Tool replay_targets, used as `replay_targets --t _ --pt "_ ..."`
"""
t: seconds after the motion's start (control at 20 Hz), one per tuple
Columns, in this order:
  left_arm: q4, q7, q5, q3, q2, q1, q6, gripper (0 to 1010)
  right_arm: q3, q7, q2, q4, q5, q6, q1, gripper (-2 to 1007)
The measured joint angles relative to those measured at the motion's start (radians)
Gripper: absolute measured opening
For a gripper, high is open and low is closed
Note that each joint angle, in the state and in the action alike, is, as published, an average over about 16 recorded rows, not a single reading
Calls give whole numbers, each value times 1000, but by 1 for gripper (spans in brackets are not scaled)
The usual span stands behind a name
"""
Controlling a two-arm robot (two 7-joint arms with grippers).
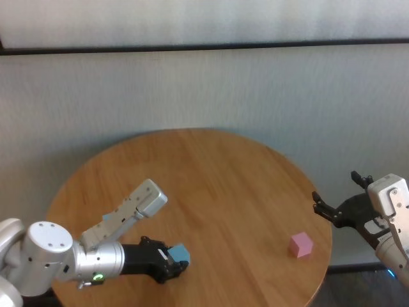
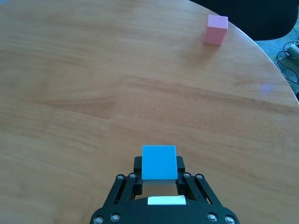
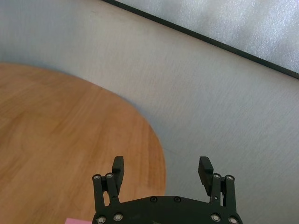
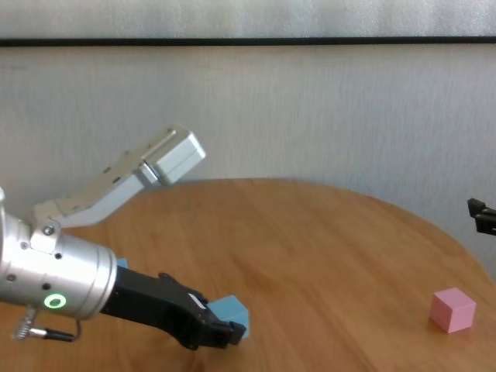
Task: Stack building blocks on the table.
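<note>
My left gripper [image 1: 177, 262] is shut on a light blue building block [image 2: 159, 162], held low over the near left part of the round wooden table [image 1: 211, 166]; whether the block touches the top I cannot tell. The same block [image 4: 231, 311] sticks out past the fingertips in the chest view. A sliver of light blue [image 4: 120, 265] peeks out behind the left forearm. A pink block [image 1: 300, 244] rests alone near the table's right edge. My right gripper [image 3: 162, 165] hangs open and empty beyond that edge, behind and to the right of the pink block.
A pale wall with a dark horizontal strip [image 1: 204, 46] stands behind the table. The table's rim [image 1: 323, 217] curves close to the pink block. Bare wood stretches between the two blocks.
</note>
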Motion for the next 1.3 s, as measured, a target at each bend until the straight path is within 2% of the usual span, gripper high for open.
replay_targets --t 0.25,0.55,1.0,1.3 --pt "33 -2 8 10 -27 -19 -3 394 0 0 0 0 0 0 0 1001" --pt "48 -5 12 15 -44 -28 -9 394 0 0 0 0 0 0 0 1001" --pt "51 -4 15 18 -48 -30 -14 399 0 0 0 0 0 0 0 1001" --pt "49 -3 14 16 -46 -28 -14 470 0 0 0 0 0 0 0 1001"
